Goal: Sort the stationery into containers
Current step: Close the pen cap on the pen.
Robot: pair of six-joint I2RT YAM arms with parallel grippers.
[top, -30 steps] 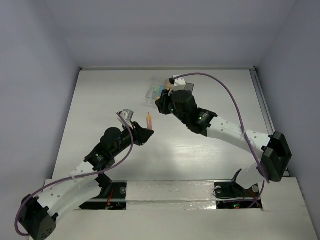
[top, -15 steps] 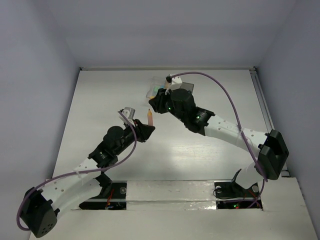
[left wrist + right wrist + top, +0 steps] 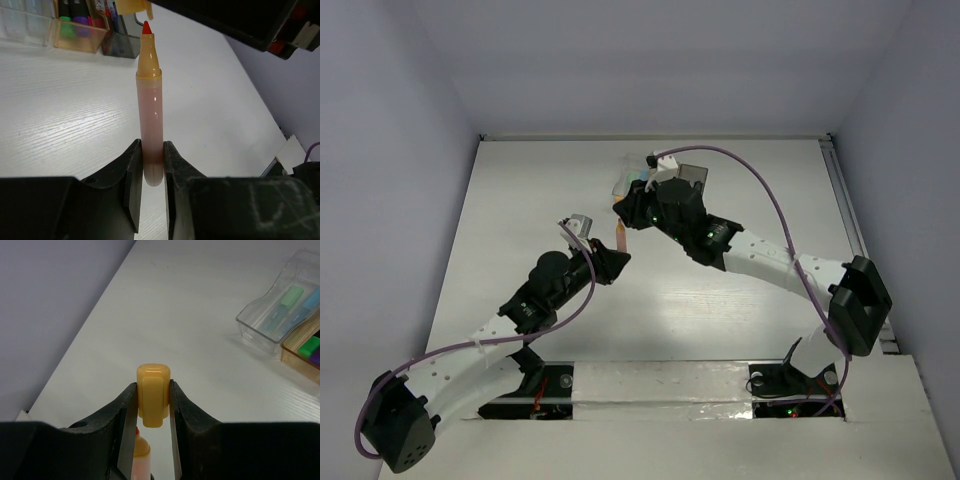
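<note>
One orange marker [image 3: 150, 125] is standing upright with its red tip bare, and the left gripper [image 3: 150, 167] is pinching its lower end between both fingers. Just above that tip, not on it, the right gripper [image 3: 152, 395] is squeezing the matching orange cap [image 3: 153, 382]. Beyond them on the white table [image 3: 60, 110], the clear box [image 3: 260, 322], the tan-orange box [image 3: 80, 44] holding a green marker [image 3: 66, 27] and a purple marker [image 3: 81, 25], and the dark grey box [image 3: 120, 50] are sitting in a row. From above, the right arm [image 3: 760, 260] is partly covering them.
</note>
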